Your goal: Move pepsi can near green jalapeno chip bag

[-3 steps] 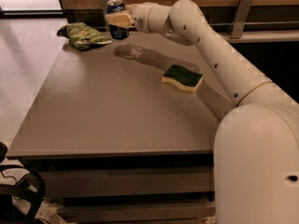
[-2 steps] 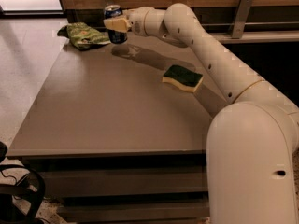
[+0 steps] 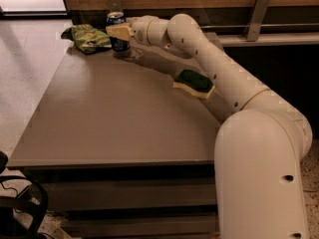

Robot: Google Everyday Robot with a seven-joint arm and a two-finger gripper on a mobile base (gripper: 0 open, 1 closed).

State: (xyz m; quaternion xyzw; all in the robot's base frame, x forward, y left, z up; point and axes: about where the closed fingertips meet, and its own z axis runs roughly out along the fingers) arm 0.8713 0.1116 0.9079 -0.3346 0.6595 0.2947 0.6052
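Grey table [image 3: 99,113], far corner — gripper [image 3: 117,31] clamped on pepsi can [image 3: 119,45], its middle hidden, beside green jalapeno chip bag [image 3: 89,37].

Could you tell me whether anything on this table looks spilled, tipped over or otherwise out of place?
Nothing stands out. The gripper grips the small dark-blue pepsi can upright at the far edge of the grey table, beside the wrinkly green chip bag; the green-and-yellow sponge lies flat. No spill shows.

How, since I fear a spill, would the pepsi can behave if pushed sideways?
It probably tips: the pepsi can is tall and narrow, held upright by the pincer. Its smooth metal may slip. On its side, it could roll.
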